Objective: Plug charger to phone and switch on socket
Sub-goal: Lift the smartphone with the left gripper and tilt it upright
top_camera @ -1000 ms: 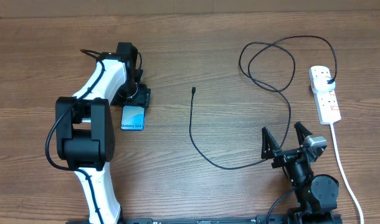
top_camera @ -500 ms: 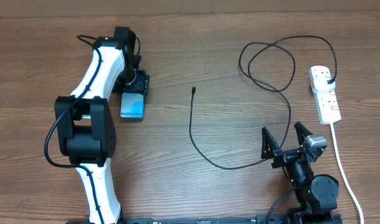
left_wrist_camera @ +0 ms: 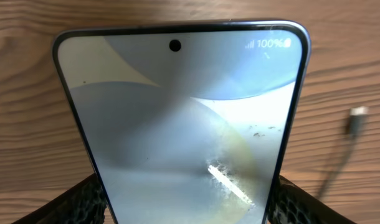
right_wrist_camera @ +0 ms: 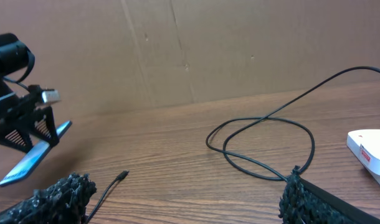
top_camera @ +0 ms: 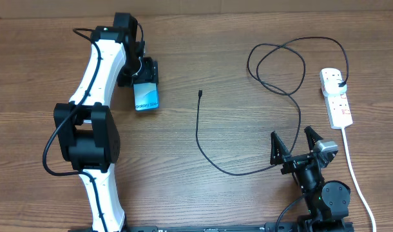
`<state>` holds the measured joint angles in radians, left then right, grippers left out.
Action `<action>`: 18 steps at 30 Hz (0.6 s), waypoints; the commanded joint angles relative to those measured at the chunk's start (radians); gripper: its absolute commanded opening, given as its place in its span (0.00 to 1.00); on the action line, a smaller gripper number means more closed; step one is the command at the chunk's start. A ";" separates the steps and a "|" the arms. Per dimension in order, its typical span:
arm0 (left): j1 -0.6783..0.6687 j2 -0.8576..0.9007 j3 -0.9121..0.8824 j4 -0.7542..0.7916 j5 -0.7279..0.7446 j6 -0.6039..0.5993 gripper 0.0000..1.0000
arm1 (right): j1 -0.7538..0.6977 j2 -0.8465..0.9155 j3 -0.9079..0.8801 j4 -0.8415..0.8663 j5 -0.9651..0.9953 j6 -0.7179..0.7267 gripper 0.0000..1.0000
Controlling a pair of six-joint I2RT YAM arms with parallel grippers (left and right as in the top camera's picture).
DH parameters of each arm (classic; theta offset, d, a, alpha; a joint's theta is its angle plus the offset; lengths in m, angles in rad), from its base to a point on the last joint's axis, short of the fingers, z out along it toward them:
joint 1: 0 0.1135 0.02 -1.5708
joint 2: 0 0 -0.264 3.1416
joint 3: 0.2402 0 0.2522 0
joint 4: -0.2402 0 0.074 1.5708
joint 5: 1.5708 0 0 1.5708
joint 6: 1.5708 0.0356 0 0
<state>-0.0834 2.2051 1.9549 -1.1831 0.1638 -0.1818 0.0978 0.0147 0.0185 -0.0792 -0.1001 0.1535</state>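
My left gripper [top_camera: 145,85] is shut on the phone [top_camera: 146,98], gripping its two long edges near one end. In the left wrist view the lit phone [left_wrist_camera: 184,118] fills the frame between the black fingers [left_wrist_camera: 87,200]. From the right wrist the phone [right_wrist_camera: 34,158] hangs tilted above the table. The charger [top_camera: 198,135] lies on the wood, with its connector tip [top_camera: 200,94] free and its plug in the white socket [top_camera: 337,100] at the far right. My right gripper [top_camera: 292,143] stands open near the front right, over the cable's near bend, holding nothing.
The socket's thick white cord [top_camera: 354,171] runs down the right edge to the front. The charger makes a wide loop [top_camera: 277,67] at the back right. A brown cardboard wall [right_wrist_camera: 240,50] closes the far side of the table.
The left arm has carried the phone toward the far edge and slightly right, turning it. The right arm and the charger have not moved.
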 commanded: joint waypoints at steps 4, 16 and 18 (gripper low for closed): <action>0.006 -0.006 0.062 -0.007 0.240 -0.154 0.61 | -0.008 -0.012 -0.011 0.005 -0.002 -0.002 1.00; 0.005 -0.006 0.062 -0.010 0.514 -0.290 0.58 | -0.008 -0.012 -0.011 0.005 -0.002 -0.002 1.00; 0.005 -0.006 0.062 -0.010 0.545 -0.290 0.57 | -0.008 -0.012 -0.011 0.005 -0.002 -0.002 1.00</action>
<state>-0.0834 2.2051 1.9850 -1.1904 0.5861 -0.4438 0.0978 0.0147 0.0185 -0.0788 -0.1005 0.1528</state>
